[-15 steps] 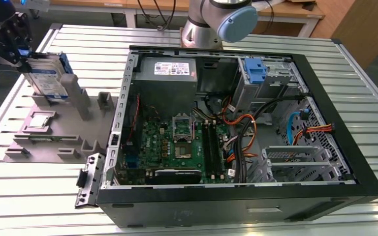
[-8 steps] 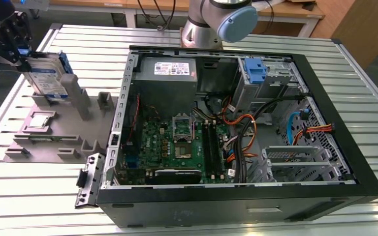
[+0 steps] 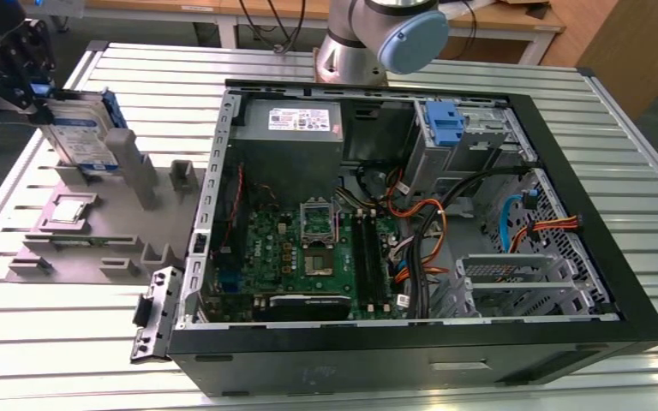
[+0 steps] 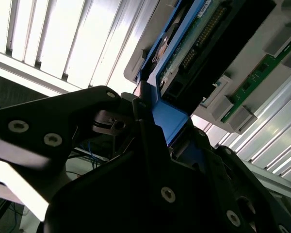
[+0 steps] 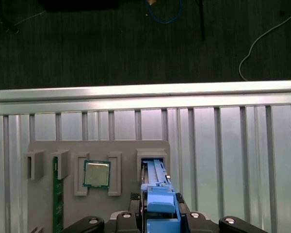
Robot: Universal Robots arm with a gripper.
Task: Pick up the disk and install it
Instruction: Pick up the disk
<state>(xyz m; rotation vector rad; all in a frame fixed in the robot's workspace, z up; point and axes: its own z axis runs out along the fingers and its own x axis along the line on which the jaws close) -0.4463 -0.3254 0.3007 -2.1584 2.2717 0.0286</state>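
Note:
The disk [image 3: 81,130], silver with a white-and-blue label and blue rails, stands on edge in a slot at the far end of the grey fixture [image 3: 89,235], on the exterior view's left. My gripper [image 3: 32,92] is at its upper edge, with the black fingers closed on the blue rail. In the first wrist view the disk [image 5: 154,177] appears edge-on, its blue bracket held in my gripper [image 5: 158,213]. The second wrist view shows the disk [image 4: 194,53] with its circuit-board side and connector facing the camera. There my gripper [image 4: 148,114] pinches the blue rail.
An open computer case [image 3: 603,257] lies on the slatted metal table [image 3: 649,137], with a drive cage and blue latch [image 3: 445,120] at its far corner. The fixture also holds a square processor chip [image 5: 96,173] and a green memory stick [image 5: 55,194]. The arm's base [image 3: 358,51] stands behind the case.

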